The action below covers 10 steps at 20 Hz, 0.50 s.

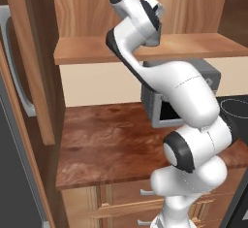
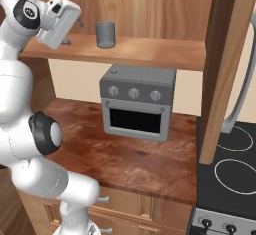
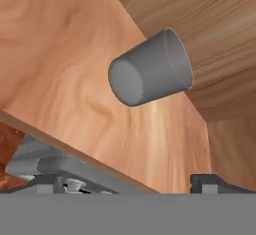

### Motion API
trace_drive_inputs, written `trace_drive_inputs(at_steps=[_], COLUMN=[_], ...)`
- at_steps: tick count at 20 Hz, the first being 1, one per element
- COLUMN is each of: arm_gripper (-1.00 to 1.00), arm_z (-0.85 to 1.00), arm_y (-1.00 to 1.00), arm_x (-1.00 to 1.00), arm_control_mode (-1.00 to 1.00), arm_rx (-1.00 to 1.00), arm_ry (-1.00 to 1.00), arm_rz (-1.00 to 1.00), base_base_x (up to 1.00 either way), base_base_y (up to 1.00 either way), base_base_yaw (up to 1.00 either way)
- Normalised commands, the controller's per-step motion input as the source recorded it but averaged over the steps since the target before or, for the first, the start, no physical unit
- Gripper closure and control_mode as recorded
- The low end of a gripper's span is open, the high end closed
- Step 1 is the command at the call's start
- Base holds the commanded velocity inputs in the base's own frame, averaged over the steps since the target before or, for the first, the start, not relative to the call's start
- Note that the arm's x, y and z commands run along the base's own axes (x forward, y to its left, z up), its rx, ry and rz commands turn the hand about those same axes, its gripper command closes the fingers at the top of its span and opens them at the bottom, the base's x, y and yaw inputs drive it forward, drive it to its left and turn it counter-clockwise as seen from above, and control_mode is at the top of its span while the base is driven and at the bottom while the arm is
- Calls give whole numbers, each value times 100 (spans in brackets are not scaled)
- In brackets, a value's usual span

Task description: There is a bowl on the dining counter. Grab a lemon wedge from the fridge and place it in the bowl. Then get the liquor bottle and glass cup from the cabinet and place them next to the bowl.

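Note:
The glass cup (image 2: pixel 105 34) is a plain grey tumbler standing upright on the light wood shelf of the cabinet (image 2: pixel 150 51). In the hand view the glass cup (image 3: pixel 150 74) lies ahead of me and a little right of centre, with its base turned towards the camera. My gripper (image 2: pixel 74 33) is raised to shelf height, left of the cup and apart from it. Its jaws stand open with nothing between them, and both grey fingertips (image 3: pixel 215 181) rise at the bottom of the hand view. In the left base view my arm hides the cup, and the cabinet shelf (image 1: pixel 97 50) runs behind it.
A grey toaster oven (image 2: pixel 137 101) sits on the reddish-brown wall counter (image 2: pixel 125 159) under the shelf. An open dark brown cabinet door (image 2: pixel 225 69) hangs at the right, another (image 1: pixel 38 62) at the left. A black stove (image 2: pixel 230 171) lies right. A dark grey appliance front (image 1: pixel 9 173) stands far left.

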Motion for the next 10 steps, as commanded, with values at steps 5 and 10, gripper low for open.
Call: trace_drive_inputs(at_steps=[5,10], arm_gripper=[-100,-100], arm_z=[0,0], arm_y=[-1,-12], arm_x=[46,45], arm_control_mode=[-100,-100], arm_rx=[-8,-2], arm_ry=[0,0], arm_rz=[0,0], base_base_x=[0,0], base_base_y=[0,0], base_base_yaw=[0,0])
